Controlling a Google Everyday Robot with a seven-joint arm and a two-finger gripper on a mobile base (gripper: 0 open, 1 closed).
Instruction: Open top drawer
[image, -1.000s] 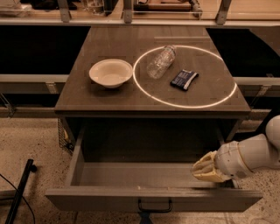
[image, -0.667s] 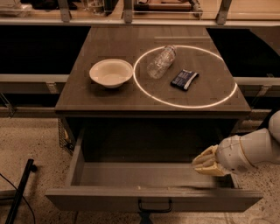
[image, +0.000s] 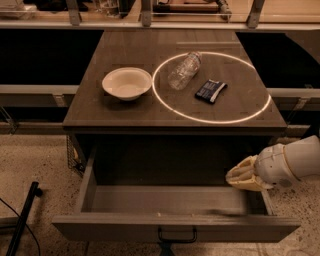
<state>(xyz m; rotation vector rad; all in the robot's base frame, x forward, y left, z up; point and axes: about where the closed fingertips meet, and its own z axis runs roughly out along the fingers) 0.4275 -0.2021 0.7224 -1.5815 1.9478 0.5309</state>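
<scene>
The top drawer (image: 175, 227) stands pulled far out from under the dark tabletop (image: 90, 112), its inside bare. Its long grey-beige front panel runs along the bottom of the view, with a small dark bail handle (image: 177, 236) at its centre. My gripper (image: 241, 176) comes in from the right on a white arm (image: 295, 162). It hovers over the drawer's right side, just above the right wall, touching nothing that I can see. The two narrower drawers are out of view.
On the tabletop lie a white bowl (image: 127, 83), a clear plastic bottle (image: 184, 70) on its side and a dark snack packet (image: 210, 90), the last two inside a ring of light. A black pole (image: 24, 220) leans at the lower left, on the speckled floor.
My gripper has lifted slightly and drawn a little to the right, away from the drawer's inside. The drawer stays as far out as before.
</scene>
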